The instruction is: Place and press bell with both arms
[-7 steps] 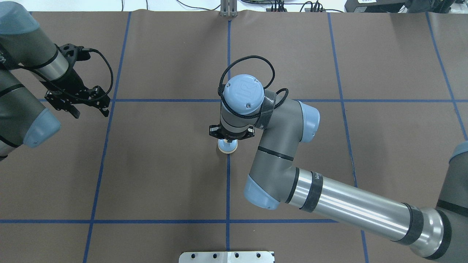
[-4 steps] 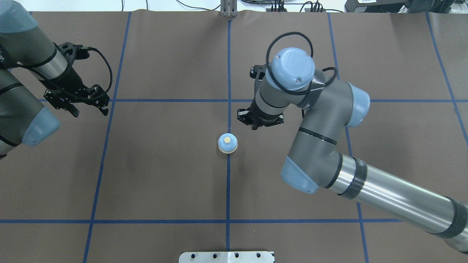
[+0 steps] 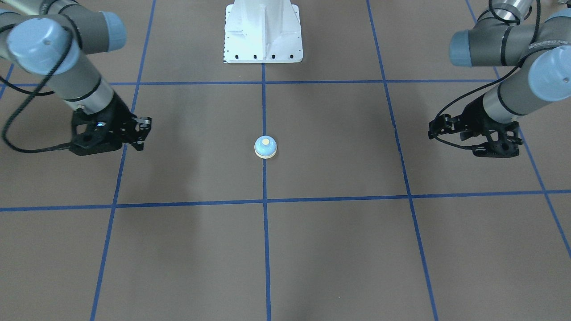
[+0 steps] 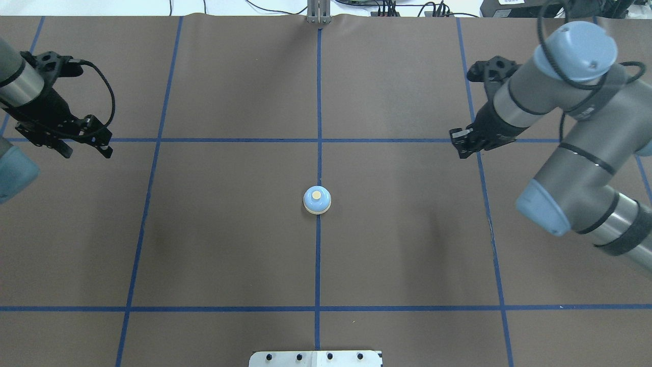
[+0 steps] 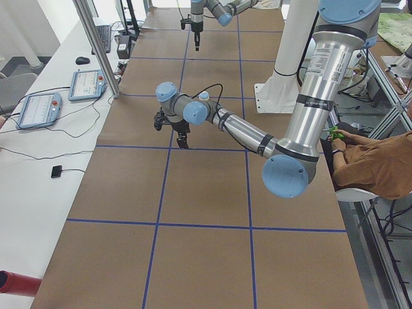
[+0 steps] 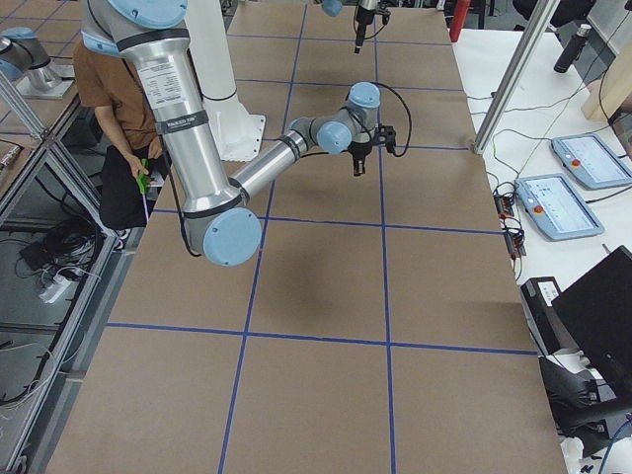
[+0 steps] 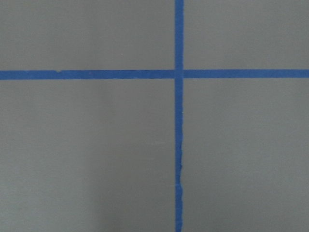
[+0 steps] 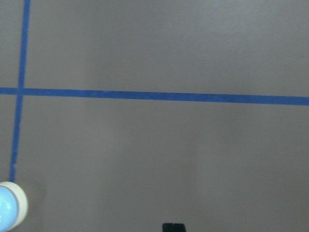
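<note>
Bell (image 4: 317, 200) upright on table (image 4: 229, 244), free of both arms; blue tape line (image 4: 318, 102) runs under it. Left gripper (image 4: 85, 149) well to left of bell, jaws apart, empty. Right gripper (image 4: 461, 148) well to right of bell, jaws look together, empty. Likely step: move arms clear after press. For another press, centre fingertip over cream button (image 4: 317, 194), descend vertically, push lightly. Off-centre load risks tipping or skidding bell.

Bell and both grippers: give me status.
Left gripper open, empty, far out on its own side. Right gripper shut, empty, far out on its side. Bell upright on the blue tape line, neither gripper touching it. Nothing seen in the way.
</note>
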Controlling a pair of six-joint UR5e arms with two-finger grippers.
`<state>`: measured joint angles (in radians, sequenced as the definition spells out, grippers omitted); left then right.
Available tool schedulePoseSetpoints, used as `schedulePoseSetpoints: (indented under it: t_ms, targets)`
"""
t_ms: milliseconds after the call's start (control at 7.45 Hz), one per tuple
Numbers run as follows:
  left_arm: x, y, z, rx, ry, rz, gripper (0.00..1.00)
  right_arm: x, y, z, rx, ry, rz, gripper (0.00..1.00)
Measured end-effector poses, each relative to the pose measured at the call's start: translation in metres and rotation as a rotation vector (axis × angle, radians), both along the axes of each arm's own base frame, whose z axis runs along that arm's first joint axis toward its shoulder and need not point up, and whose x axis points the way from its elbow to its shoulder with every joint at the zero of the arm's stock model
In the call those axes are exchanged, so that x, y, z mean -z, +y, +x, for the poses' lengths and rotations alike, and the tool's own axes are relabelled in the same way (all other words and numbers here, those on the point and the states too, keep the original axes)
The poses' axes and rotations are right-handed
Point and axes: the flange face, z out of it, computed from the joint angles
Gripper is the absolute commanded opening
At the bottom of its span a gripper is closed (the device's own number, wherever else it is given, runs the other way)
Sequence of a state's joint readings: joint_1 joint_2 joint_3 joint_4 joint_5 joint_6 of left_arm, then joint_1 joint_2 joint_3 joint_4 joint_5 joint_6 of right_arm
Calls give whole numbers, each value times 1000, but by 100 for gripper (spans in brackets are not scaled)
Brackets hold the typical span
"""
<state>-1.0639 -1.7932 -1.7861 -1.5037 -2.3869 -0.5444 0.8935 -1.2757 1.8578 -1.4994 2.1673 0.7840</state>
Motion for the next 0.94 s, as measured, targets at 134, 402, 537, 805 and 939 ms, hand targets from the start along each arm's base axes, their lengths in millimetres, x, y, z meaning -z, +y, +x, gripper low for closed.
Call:
schedulePoseSetpoints:
  t_ms: [134,402,537,805,939]
  targets:
    - [-19,8,-33,-7,-6,37,92,-38,-5,46,23,33,33,0]
    - [-63,21,-102,-32,-14,117,99,-111,-4,146,65,86,89,0]
    - [-81,27,-131,-40,-17,150,99,-138,2,189,75,90,102,0]
    - [-103,36,-176,-34,-25,190,99,-178,20,246,99,97,125,15]
    - [-107,38,-189,-22,-28,196,99,-190,27,264,105,103,137,99]
